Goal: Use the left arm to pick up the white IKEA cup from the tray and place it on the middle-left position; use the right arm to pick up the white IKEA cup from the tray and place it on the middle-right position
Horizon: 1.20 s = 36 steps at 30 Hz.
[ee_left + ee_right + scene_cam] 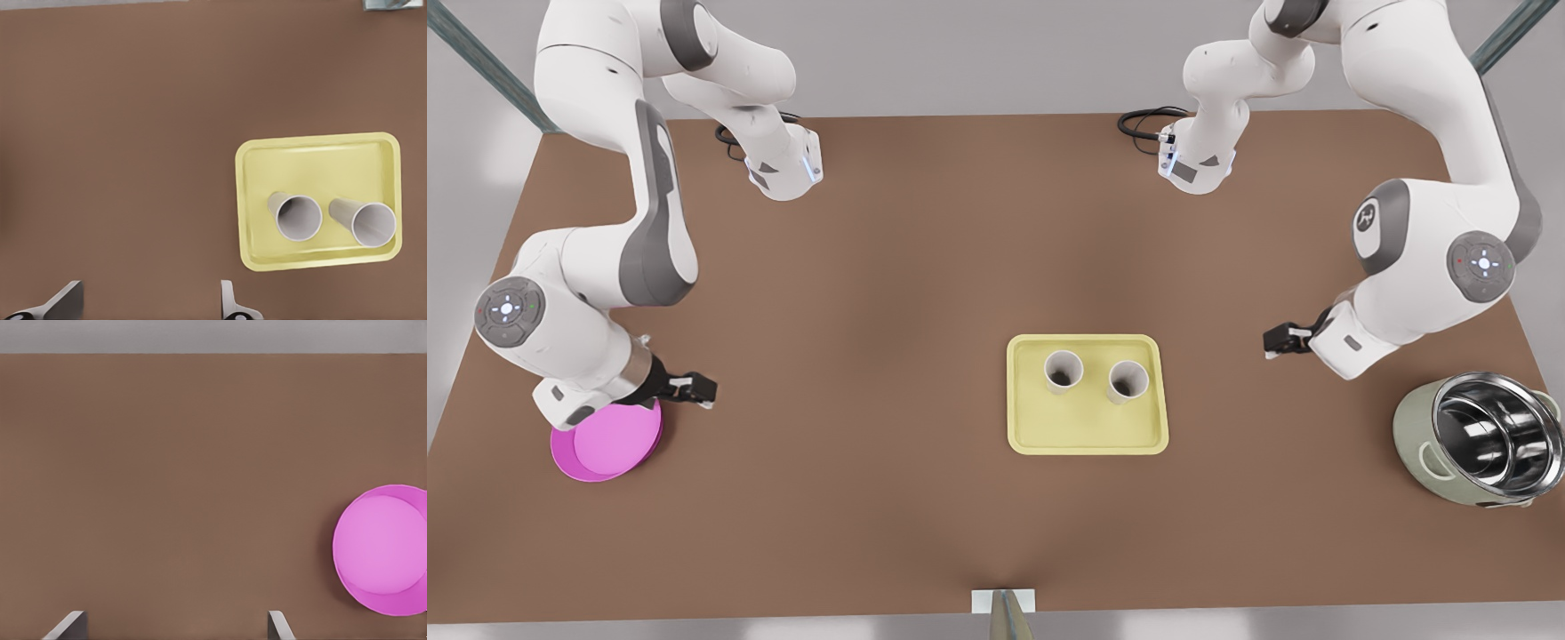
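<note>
Two white cups stand upright side by side on the pale yellow tray (1085,431), one (1064,370) toward the front view's left and one (1128,380) toward its right. The left wrist view looks down on the tray (313,157) and both cups (295,215) (369,222). My left gripper (1280,340) (148,301) hangs open over bare table at the front view's right, well apart from the tray. At the front view's left, my right gripper (694,388) (175,625) is open and holds nothing, beside the round magenta dish.
The magenta dish (609,442) (380,550) lies at the front view's left. A pale green cooker with a steel bowl (1480,440) stands at the right edge. A small white and grey fixture (1005,604) sits at the table's near edge. Brown tabletop surrounds the tray.
</note>
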Available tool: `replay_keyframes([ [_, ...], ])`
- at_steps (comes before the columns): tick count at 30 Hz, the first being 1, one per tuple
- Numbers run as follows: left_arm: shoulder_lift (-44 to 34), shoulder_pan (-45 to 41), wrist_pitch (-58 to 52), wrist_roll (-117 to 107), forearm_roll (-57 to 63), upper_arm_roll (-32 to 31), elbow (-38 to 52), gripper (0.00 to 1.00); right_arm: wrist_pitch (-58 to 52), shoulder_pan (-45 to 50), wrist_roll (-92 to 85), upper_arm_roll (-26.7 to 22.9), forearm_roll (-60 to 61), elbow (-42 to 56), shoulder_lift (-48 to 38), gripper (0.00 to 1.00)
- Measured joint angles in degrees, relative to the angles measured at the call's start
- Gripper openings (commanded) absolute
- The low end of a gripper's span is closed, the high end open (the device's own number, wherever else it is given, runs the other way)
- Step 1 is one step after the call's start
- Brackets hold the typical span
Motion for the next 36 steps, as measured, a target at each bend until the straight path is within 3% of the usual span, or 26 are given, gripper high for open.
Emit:
replay_keyframes([
  [4,1.06,-4.42,0.48,-0.33,0.53,0.03,0.39,1.0,0.04,3.62,0.22,0.3,-1.53,0.15,0.79,1.0],
  [7,4.79,-16.5,0.83,-3.18,2.45,-0.17,2.03,1.0,0.27,16.56,1.07,1.29,-2.24,5.1,3.16,1.0],
  [9,8.62,-19.45,1.96,-5.07,3.05,-0.01,3.1,1.0,1.72,20.63,1.49,5.13,-2.44,8.56,7.59,1.0],
  [13,14.47,-15.27,4.01,-6.15,3.93,1.95,4.59,1.0,8.67,23.54,2.22,10.21,-2.73,10.02,13.82,1.0],
  [19,12.48,-13.61,11.21,-6.02,3.92,2.13,-5.28,1.0,20.13,31.29,4.09,10.2,-2.99,15.41,23.61,1.0],
  [28,17.19,-14.9,18.03,-6.51,1.69,1.85,-1.11,1.0,35.13,36.84,6.9,8.42,-3.17,16.19,33.46,0.92],
  [31,14.44,-15.59,18.5,-7.21,1.49,1.83,-5.02,1.0,37.84,37.36,7.54,8.21,-3.19,16.24,34.88,0.89],
  [36,6.61,-14.44,20.74,-7.22,2.0,2.15,-19.48,1.0,40.19,37.53,8.39,8.15,-3.25,15.89,36.14,0.9],
])
